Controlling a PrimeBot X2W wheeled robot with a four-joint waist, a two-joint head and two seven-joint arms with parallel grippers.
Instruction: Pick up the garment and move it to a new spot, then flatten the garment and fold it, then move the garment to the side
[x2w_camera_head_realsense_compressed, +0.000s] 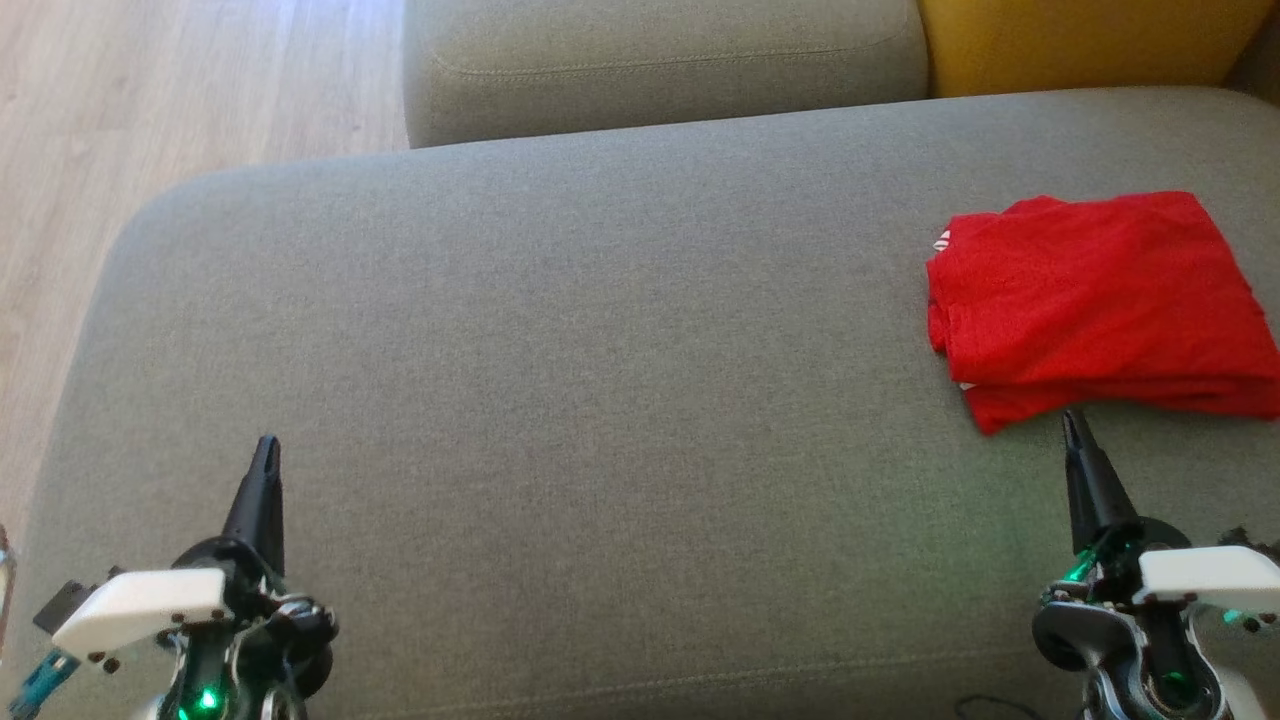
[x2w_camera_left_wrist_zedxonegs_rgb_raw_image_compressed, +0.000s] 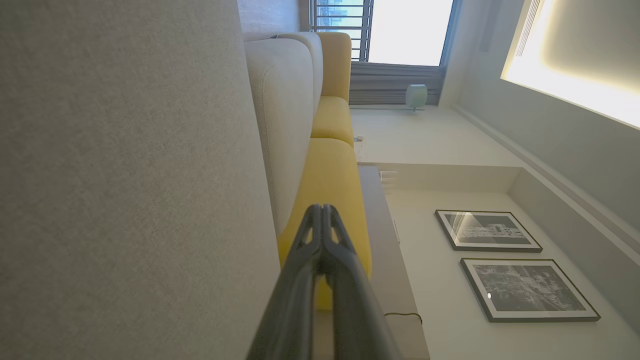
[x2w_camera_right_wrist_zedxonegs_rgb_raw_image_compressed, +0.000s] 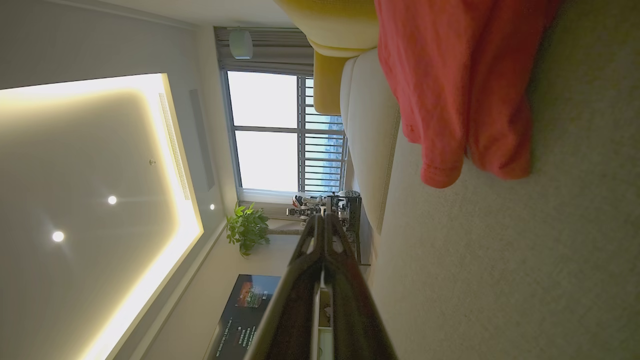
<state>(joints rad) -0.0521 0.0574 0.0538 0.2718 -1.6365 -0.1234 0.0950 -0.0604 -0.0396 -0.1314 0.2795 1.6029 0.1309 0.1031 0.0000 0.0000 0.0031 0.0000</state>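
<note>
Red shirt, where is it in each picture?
Head view: the red garment lies folded at the right edge on the grey sofa seat, just above the right claw.
Left wrist view: grey seat on the left, left claw pointing toward the yellow cushion.
Right wrist view: top right, against the grey seat.
Shared landmark: the yellow cushion, in all three.

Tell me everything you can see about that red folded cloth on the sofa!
The red garment is soft, thin-looking cloth, folded into a flat stack of layers with slightly uneven edges. A bit of white shows at its left corner. It lies on the grey cushion, at the right of the head view.
</note>
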